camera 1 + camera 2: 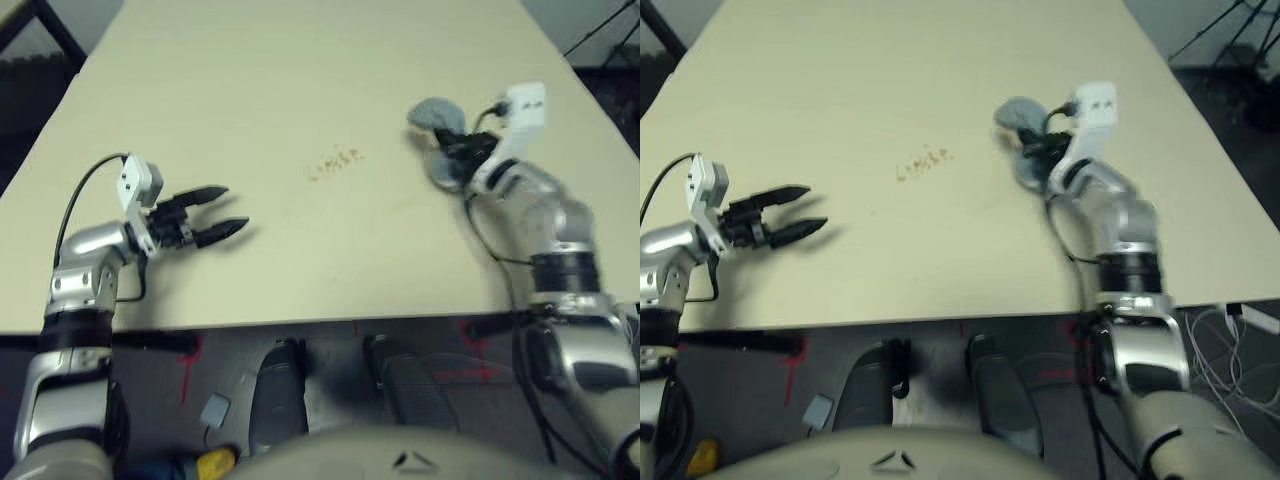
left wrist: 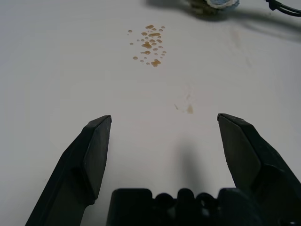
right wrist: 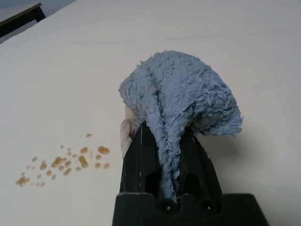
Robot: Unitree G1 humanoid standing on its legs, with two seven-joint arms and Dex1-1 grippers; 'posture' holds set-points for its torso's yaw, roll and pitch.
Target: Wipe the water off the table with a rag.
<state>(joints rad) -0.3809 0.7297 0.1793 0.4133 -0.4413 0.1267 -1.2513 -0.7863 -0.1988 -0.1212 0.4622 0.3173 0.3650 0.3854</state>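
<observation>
Rag [image 3: 181, 94] pinched in right gripper [image 1: 455, 150], beside water [image 1: 335, 162].

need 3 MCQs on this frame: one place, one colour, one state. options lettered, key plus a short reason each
1. Where do the droplets lie on the table?
A. between the two grippers
B. beyond the rag
C. under the left gripper

2. What colour is the rag?
A. red
B. blue-grey
C. green

3. How do the left gripper's jaws stand?
A. shut on the rag
B. shut, holding nothing
C. open, holding nothing

Key:
1 A: head views show the amber specks on the tabletop between the left gripper and the right gripper.
2 B: right wrist view shows blue-grey terry cloth clamped in the right jaws.
3 C: left wrist view shows the jaws wide apart with bare table between them.
</observation>
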